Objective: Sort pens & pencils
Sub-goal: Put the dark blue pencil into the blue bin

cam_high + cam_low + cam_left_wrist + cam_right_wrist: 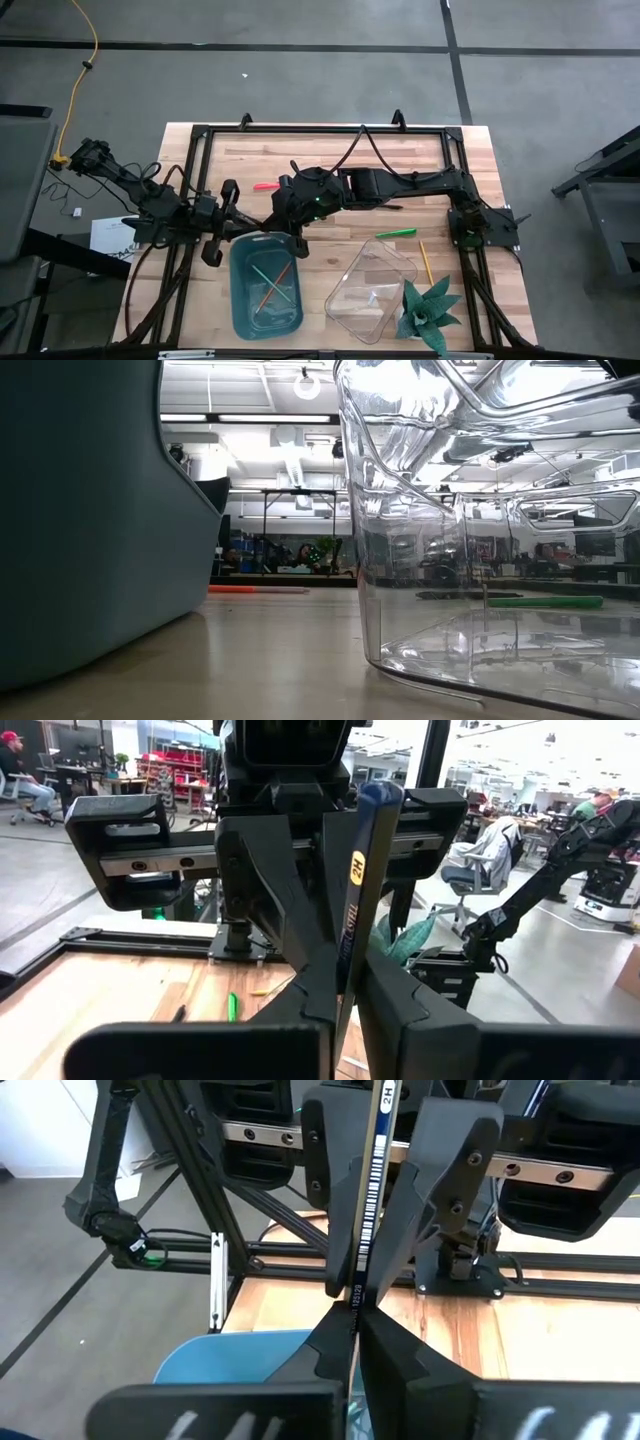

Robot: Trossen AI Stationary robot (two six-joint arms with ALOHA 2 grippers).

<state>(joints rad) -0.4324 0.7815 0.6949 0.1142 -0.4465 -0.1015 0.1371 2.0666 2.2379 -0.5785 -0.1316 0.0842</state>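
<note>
Above the table's left middle, over the far edge of the blue bin (265, 285), my left gripper (343, 1005) and my right gripper (355, 1325) face each other. Both are shut on one dark pencil (362, 870) marked 2H, which stands nearly upright between them. Thin pencils (270, 285) lie in the blue bin. A yellow pencil (425, 262) lies on the table to the right of the clear bin (370, 290). A green pen (395, 234) lies on the wood beyond that bin. A red pen (266, 186) lies on the wood beyond the grippers. My left gripper pinches the pencil's lower part (345, 975) between its two fingers, coming level from the table's left and lying across the shaft. The pencil is clear of the table and stands upright above the fingers. My right gripper pinches the same lower stretch (358, 1295) between its two fingers, right beside the left gripper's fingertips (340, 1270). It comes from the table's right, slanting slightly down, across the shaft. The pencil's marked end (385, 1095) rises above both holds.
A green plant figure (430, 310) stands at the near right corner. A black frame (330, 130) runs around the tabletop. In the low view the blue bin's wall (80, 510) and the clear bin's wall (470, 510) fill the near ground.
</note>
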